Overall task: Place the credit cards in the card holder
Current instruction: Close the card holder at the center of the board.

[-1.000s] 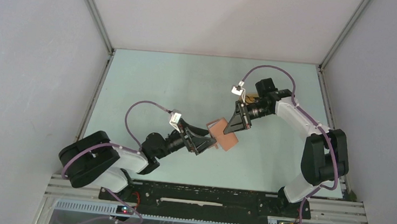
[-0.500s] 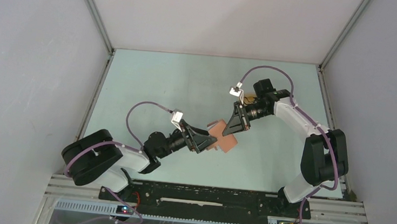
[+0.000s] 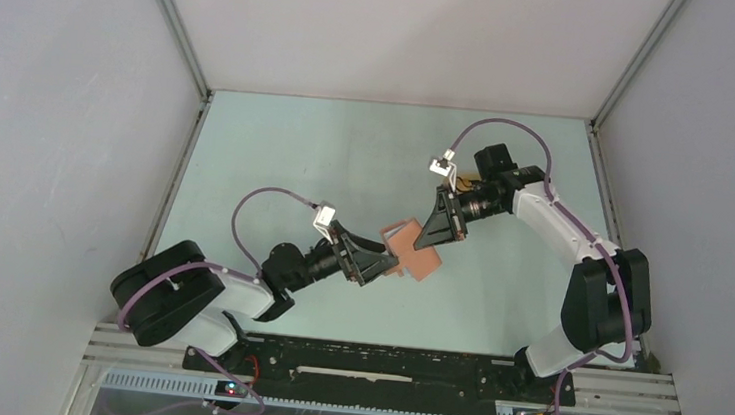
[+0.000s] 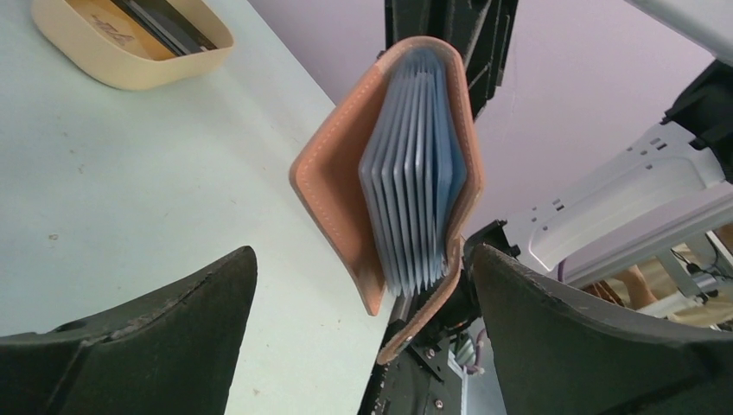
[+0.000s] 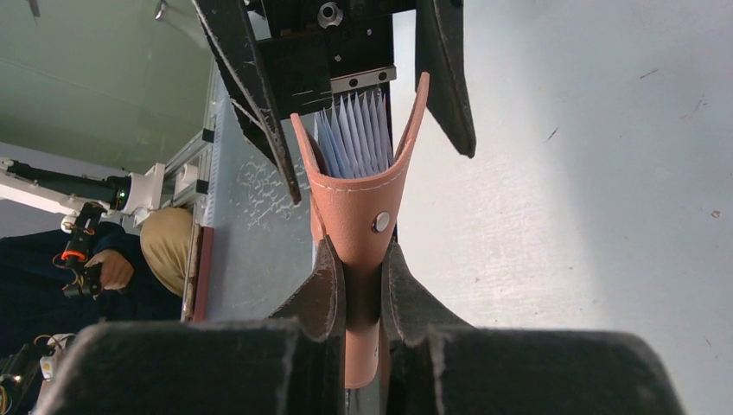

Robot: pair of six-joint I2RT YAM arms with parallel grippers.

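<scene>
Over table [image 3: 278, 150] centre | right tool [image 5: 363, 259] clamped on card holder [image 5: 356, 203] flap | left tool [image 4: 363, 259] wide apart around it

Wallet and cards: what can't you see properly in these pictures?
Left wrist view: the top edge cuts off the credit cards and their tray, so I can't count them.
Top view: the right arm hides most of the tray.
Right wrist view: the fingers of the right gripper hide the lower end of the card holder.

Reddish-brown card holder [image 4: 330, 177], pale-blue inside, tan tray [image 4: 112, 73]
</scene>
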